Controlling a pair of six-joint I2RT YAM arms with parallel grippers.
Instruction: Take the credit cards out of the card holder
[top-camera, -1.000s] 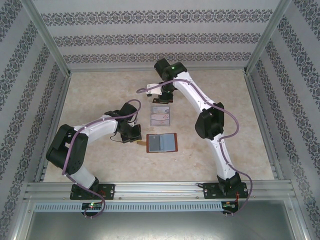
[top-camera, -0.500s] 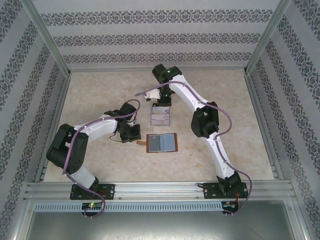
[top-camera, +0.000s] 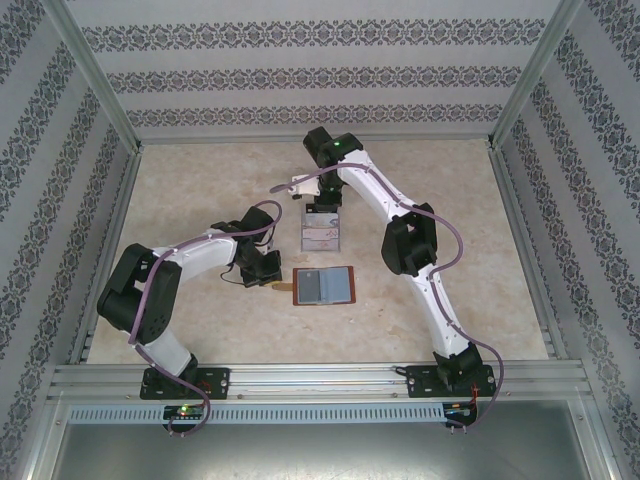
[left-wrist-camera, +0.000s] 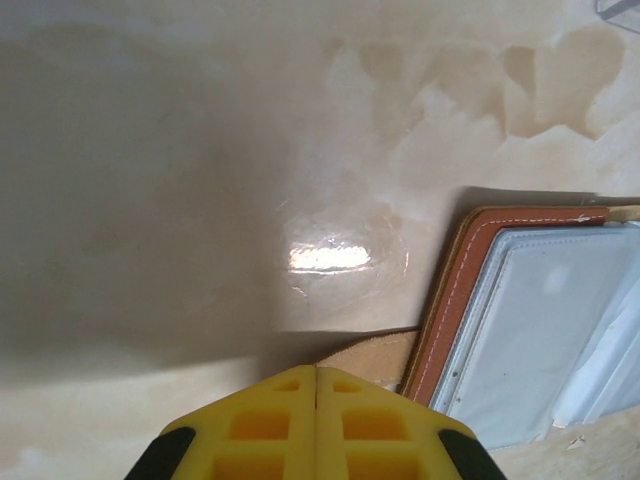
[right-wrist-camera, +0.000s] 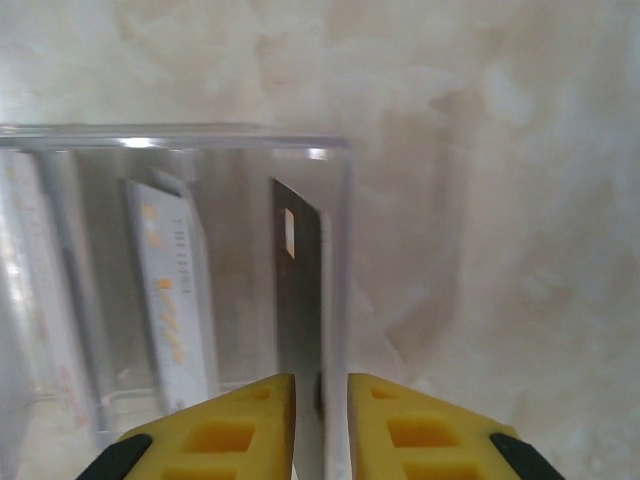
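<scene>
Right jaws have parted slightly around a card (right-wrist-camera: 299, 300) in the tray (right-wrist-camera: 180, 138).

Beige marbled tabletop (top-camera: 200, 190); striped floral wallpaper walls (top-camera: 320, 70); aluminium frame rails (top-camera: 320, 378); overhead light glare (left-wrist-camera: 328, 258).

Clear ribbed plastic tray (right-wrist-camera: 200, 138) on beige marbled tabletop (top-camera: 200, 190); patterned wallpaper walls (top-camera: 300, 60) around.

No legible words, brands or numbers anywhere. Only a row of blurred orange marks on a pale card (right-wrist-camera: 168, 290) standing in the clear tray (right-wrist-camera: 200, 137), too smeared to read. At 3 o'clock from it, a small pale square on a dark card (right-wrist-camera: 300, 280), without letters.
</scene>
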